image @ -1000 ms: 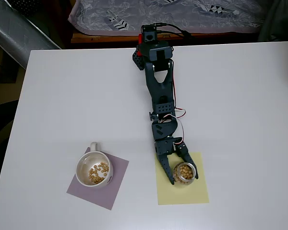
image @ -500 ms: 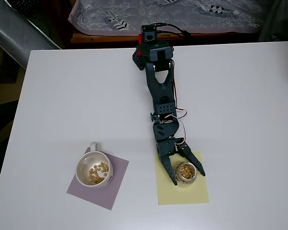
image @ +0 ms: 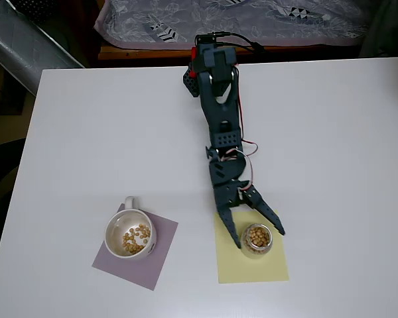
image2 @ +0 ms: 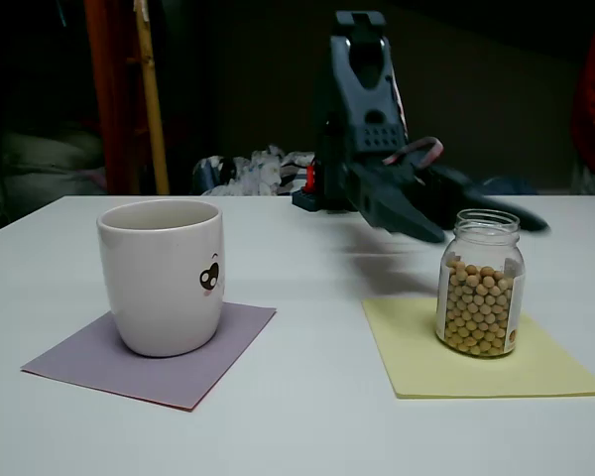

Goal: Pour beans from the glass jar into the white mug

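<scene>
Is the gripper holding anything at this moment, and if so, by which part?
Nothing is held. The gripper is open, its fingers spread above and apart from the glass jar, which stands on the yellow mat.

White counter [image: 86, 132] under even light; patterned grey cloth [image: 239, 20] beyond far edge; dark room behind, red-brown post [image2: 109, 99] at left.

No readable text anywhere; the white mug [image2: 163, 276] bears only a small face drawing
</scene>
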Tool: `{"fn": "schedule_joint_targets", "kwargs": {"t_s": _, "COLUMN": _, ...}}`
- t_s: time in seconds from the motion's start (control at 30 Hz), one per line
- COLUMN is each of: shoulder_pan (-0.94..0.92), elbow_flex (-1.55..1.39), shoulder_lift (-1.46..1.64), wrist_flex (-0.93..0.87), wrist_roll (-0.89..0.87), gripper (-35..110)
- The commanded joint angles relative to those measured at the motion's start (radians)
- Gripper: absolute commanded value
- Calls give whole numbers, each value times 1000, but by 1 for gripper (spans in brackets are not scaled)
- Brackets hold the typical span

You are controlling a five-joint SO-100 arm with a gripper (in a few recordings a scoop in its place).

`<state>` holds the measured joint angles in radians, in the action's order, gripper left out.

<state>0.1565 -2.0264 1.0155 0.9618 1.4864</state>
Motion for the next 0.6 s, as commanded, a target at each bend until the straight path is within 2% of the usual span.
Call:
{"fn": "schedule_joint_targets", "kwargs": {"t_s": 0.0, "shoulder_pan": -6, "elbow_flex": -126, "shoulder_lift": 201, "wrist_flex": 17, "wrist_roll": -52, "gripper": 45}}
{"fn": "schedule_joint_targets", "kwargs": {"t_s": 0.1, "shoulder_pan": -37, "elbow_flex": -242, "shoulder_lift": 311, "wrist_flex": 17, "wrist_roll": -129, "gripper": 49}}
{"fn": "schedule_joint_targets", "kwargs": {"t_s": 0.3, "shoulder_pan": -89, "elbow_flex": -448, "shoulder_lift": 551, "wrist_flex": 17, "wrist_roll": -262, "gripper": 44}}
{"fn": "schedule_joint_targets", "kwargs": {"t_s": 0.57, "shoulder_pan": -152, "elbow_flex": -709, "shoulder_lift": 773, "wrist_flex": 14, "wrist_roll": -500, "gripper": 46}}
